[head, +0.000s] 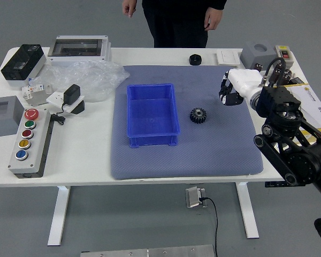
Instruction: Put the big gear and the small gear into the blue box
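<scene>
Blue is marking the box (152,115), which is sitting on the grey mat (187,158) with neither gear showing inside, so the placing appears to be still wholly left to do. One black gear (198,115) is lying just right of the box, apart from it; whether it is the big or the small one, I cannot tell. The robot's right hand (242,82) is hovering farther right, over the mat; whether it is closed or holding the other gear, I cannot tell. At the far side, a person's hands (213,19) are hanging idle, touching nothing on the surface (91,160).
</scene>
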Robot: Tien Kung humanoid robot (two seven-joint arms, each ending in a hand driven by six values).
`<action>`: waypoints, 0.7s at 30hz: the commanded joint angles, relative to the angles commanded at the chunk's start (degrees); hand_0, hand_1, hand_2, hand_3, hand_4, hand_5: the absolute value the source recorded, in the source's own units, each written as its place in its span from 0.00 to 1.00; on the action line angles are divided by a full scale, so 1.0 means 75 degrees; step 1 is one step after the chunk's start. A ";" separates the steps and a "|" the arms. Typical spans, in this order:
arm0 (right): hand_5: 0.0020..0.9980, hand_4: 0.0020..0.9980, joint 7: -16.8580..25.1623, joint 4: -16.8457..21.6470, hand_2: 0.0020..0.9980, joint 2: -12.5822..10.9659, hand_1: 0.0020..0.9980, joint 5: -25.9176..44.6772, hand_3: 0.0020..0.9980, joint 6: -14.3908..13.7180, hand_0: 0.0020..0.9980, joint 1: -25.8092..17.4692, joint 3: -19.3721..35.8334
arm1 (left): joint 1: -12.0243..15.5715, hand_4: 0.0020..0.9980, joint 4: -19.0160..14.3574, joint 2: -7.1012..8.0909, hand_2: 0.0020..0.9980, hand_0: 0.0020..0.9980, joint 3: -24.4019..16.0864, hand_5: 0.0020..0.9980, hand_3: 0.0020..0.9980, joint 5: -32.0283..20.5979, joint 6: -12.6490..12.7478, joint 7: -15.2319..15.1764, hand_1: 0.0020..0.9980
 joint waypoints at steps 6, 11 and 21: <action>0.14 0.50 -0.0042 0.0360 0.46 0.0210 0.44 0.0000 0.55 0.0077 0.56 0.0251 -0.0191 | 0.0004 0.66 0.0000 0.0004 0.78 0.83 -0.0007 0.36 0.76 0.0005 -0.0001 0.0003 0.79; 0.14 0.49 -0.0044 0.0320 0.46 0.0539 0.44 0.0000 0.55 0.0097 0.56 0.0507 -0.0395 | 0.0007 0.66 0.0000 0.0007 0.78 0.83 -0.0014 0.36 0.76 0.0027 -0.0006 0.0004 0.79; 0.14 0.48 0.0010 -0.0307 0.46 0.1462 0.44 0.0000 0.55 0.0030 0.56 0.0939 -0.0814 | 0.0008 0.66 0.0000 0.0010 0.78 0.83 -0.0037 0.36 0.76 0.0112 -0.0030 0.0011 0.79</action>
